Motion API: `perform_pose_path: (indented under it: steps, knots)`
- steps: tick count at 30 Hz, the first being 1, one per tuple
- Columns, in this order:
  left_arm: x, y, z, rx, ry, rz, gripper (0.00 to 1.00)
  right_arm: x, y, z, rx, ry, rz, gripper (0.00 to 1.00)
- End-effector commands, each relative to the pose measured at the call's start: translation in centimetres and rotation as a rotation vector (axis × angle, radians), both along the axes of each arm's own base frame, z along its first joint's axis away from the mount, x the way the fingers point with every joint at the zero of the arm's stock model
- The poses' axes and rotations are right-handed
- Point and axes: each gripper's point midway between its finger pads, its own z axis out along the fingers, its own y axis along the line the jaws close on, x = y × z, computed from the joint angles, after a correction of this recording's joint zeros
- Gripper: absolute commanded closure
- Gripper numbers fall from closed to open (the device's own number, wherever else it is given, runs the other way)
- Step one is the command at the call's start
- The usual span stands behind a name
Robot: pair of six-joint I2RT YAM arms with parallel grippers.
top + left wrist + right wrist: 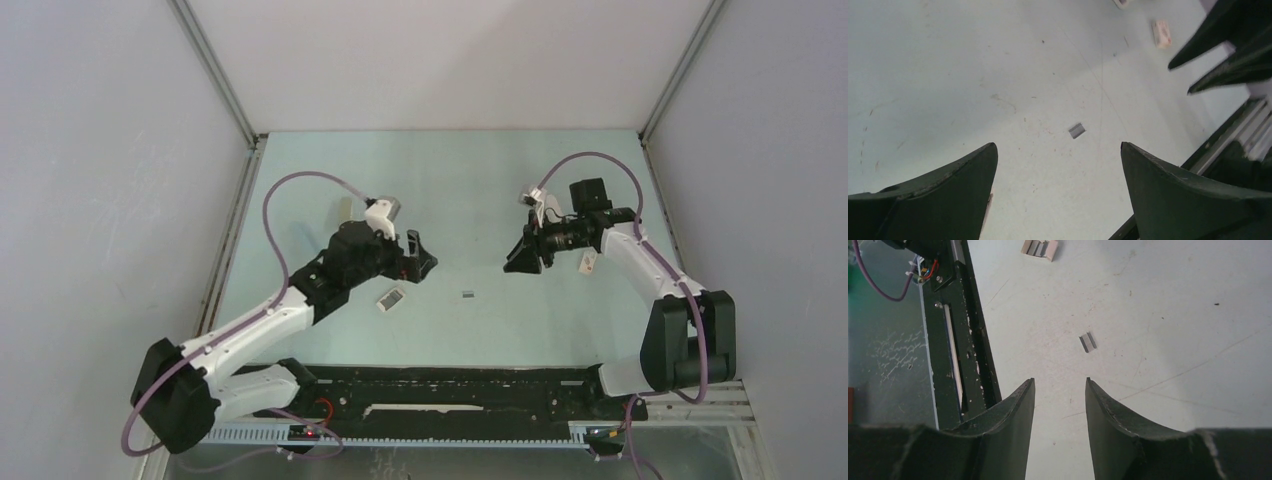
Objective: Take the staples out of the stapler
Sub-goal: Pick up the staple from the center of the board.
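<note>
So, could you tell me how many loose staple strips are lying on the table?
1. The staple strip lies on the table, between the left gripper and the right gripper, slightly nearer the front edge. Others may be hidden from view.

No text, label or number could be read anywhere. The small white box [390, 298] on the counter [450, 180] bore dark markings, too small to read.

Sm. white printed box [391, 298] lies flat on pale-green desk [450, 170], left of ctr twd near edge; beige-grey slim bar [344, 210] farther back, left.
</note>
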Motion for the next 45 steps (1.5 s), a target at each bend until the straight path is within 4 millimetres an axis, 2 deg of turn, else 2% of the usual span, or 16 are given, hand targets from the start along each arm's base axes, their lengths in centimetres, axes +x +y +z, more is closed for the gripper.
perform_pose_path:
  steps: [1, 5, 10, 13, 14, 17, 19, 25, 29, 38, 45]
  knots:
    - [-0.5, -2.8, 0.9, 0.141, -0.110, -0.257, 0.01, 0.5, -0.6, 1.9, 0.071, -0.048, -0.029, 0.50]
    - [-1.1, -5.6, 0.2, 0.264, -0.165, -0.472, 0.00, 1.1, -1.4, 2.0, 0.090, -0.038, -0.061, 0.49]
    - [-0.3, -8.6, -0.7, 0.397, -0.136, -0.628, 0.01, 1.4, -2.2, 2.0, 0.099, -0.028, -0.088, 0.50]
    - [-0.2, -9.8, -2.2, 0.500, -0.095, -0.694, 0.01, 1.5, -2.6, 2.0, 0.103, -0.027, -0.101, 0.50]
    - [-0.2, -10.2, -2.8, 0.533, -0.083, -0.714, 0.02, 1.9, -3.3, 2.0, 0.107, -0.026, -0.126, 0.50]
    - [-0.2, -11.1, -4.7, 0.632, -0.042, -0.745, 0.14, 2.3, -4.1, 2.0, 0.114, -0.024, -0.155, 0.50]
    - [-0.4, -11.8, -5.1, 0.670, -0.036, -0.769, 0.19, 2.5, -4.6, 1.9, 0.119, -0.018, -0.173, 0.50]
    - [-1.2, -13.1, -6.8, 0.737, -0.025, -0.834, 0.27, 3.0, -5.7, 1.6, 0.130, 0.000, -0.209, 0.50]
    - [-0.5, -13.4, -8.0, 0.809, -0.019, -0.833, 0.34, 3.1, -5.9, 1.5, 0.130, 0.003, -0.214, 0.50]
    - [0.8, -14.0, -10.0, 0.891, 0.016, -0.832, 0.39, 3.3, -5.9, 1.0, 0.123, 0.014, -0.218, 0.50]
    - [0.4, -13.6, -12.0, 0.923, 0.064, -0.851, 0.43, 3.4, -6.2, 0.8, 0.110, 0.014, -0.227, 0.50]
